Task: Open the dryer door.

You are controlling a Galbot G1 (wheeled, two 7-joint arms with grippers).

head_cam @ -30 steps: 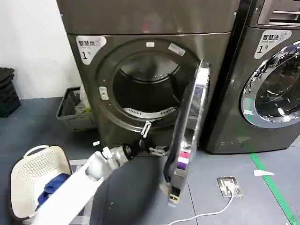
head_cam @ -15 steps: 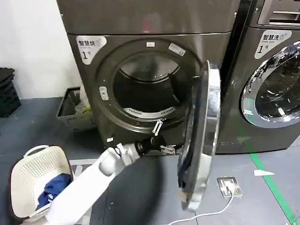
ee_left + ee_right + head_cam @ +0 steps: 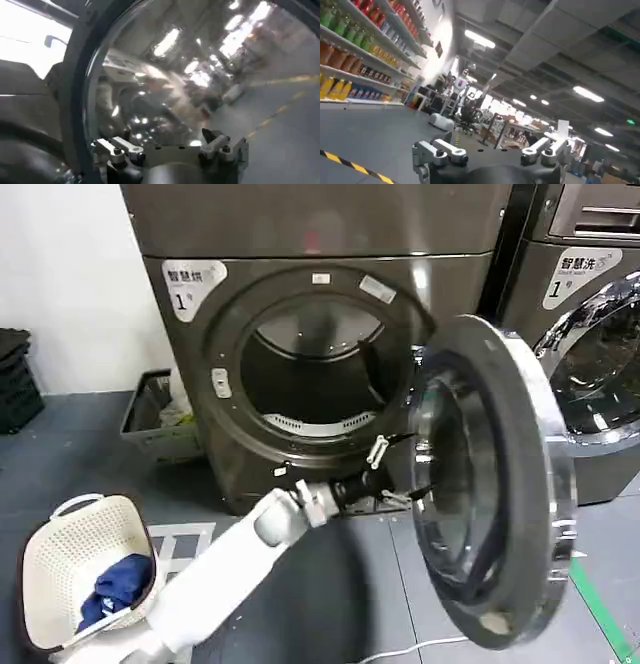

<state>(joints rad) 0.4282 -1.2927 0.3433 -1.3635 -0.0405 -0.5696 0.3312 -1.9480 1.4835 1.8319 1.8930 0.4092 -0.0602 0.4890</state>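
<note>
the dryer door, a big round chrome-rimmed porthole with dark glass, had swung much wider than a second earlier, so opening looked nearly done. it stood upright just beyond the left hand, grey inner face toward the drum, fingers apart. the right hand waited elsewhere, spread.
</note>
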